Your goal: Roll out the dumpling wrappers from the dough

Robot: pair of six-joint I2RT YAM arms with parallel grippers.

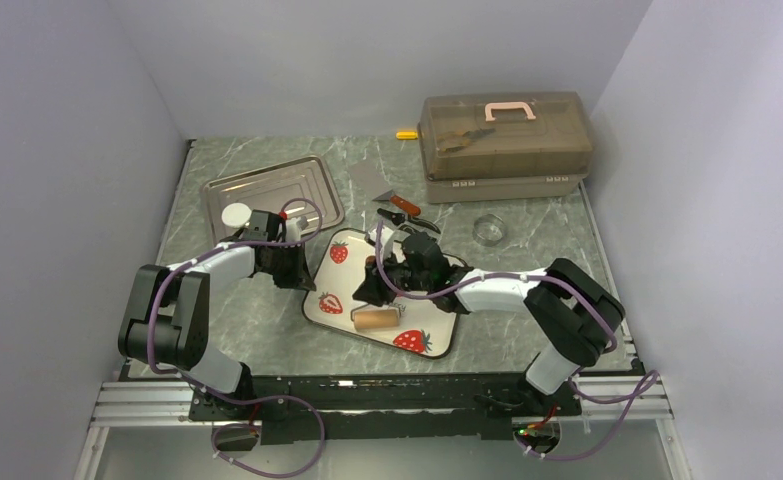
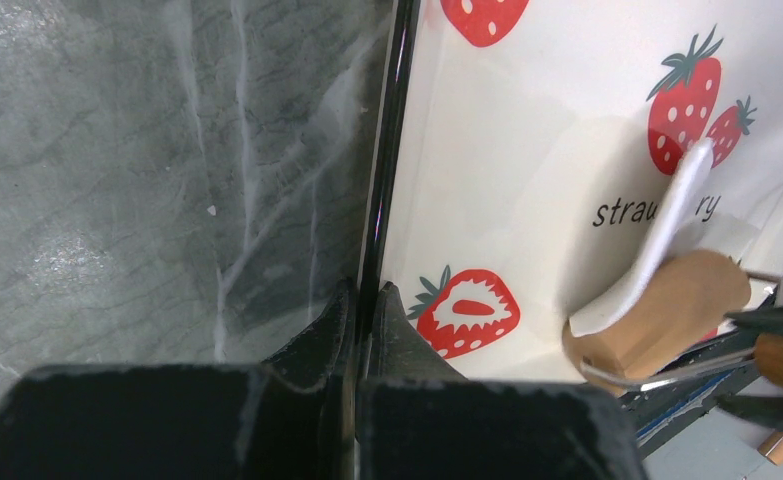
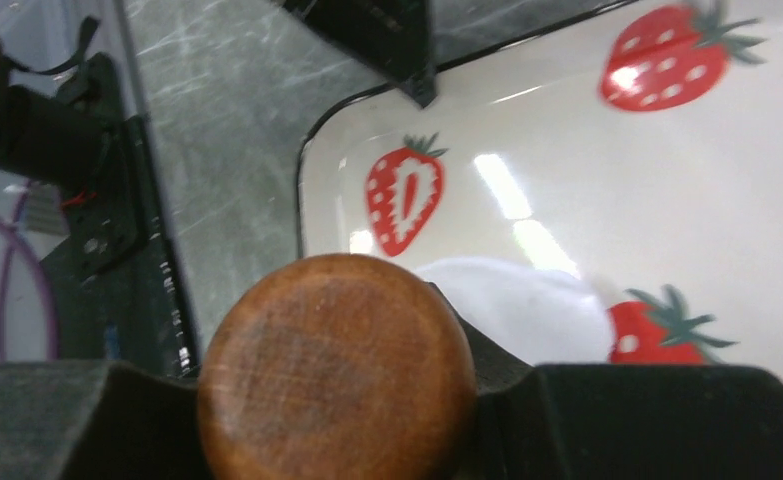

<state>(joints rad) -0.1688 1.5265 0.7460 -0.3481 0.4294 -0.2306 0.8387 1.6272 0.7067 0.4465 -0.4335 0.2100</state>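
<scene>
Since the dough [image 2: 657, 245] lifts off the plate [image 2: 527, 150] along one edge and leans on the roller [image 2: 667, 315]: we judge sticking to be the main risk. Another pass could wind the sheet round the wood, then fold or tear it instead of thinning it.
Plate: only its thin left rim is held, so we expect a hard push from the roller could pull the rim free and let the plate slide on the table.
Roller: it lies toward the near edge of the plate. A long stroke toward the near side may run it over the rim and drag the dough along.
Dough: it is on the plate, touching the roller, with a printed strawberry to its left and another to its right. We cannot tell how thin it is.
Wrapper [image 1: 235, 214]: one round white disc lies on the metal tray [image 1: 297, 180] at the far left, well apart from the plate.
Left gripper [image 2: 362, 300]: its jaws are pressed together on the plate's left rim, one finger on the table side and one on the plate's face.
Left arm: it comes from the near left with the elbow folded, the forearm pointing right and the wrist low beside the plate.
Right gripper [image 1: 379, 288]: it is closed partway and clamped round the roller's wooden handle [image 3: 337, 365].
Right arm: it stretches left from the near right, low, with the wrist over the middle of the plate.
</scene>
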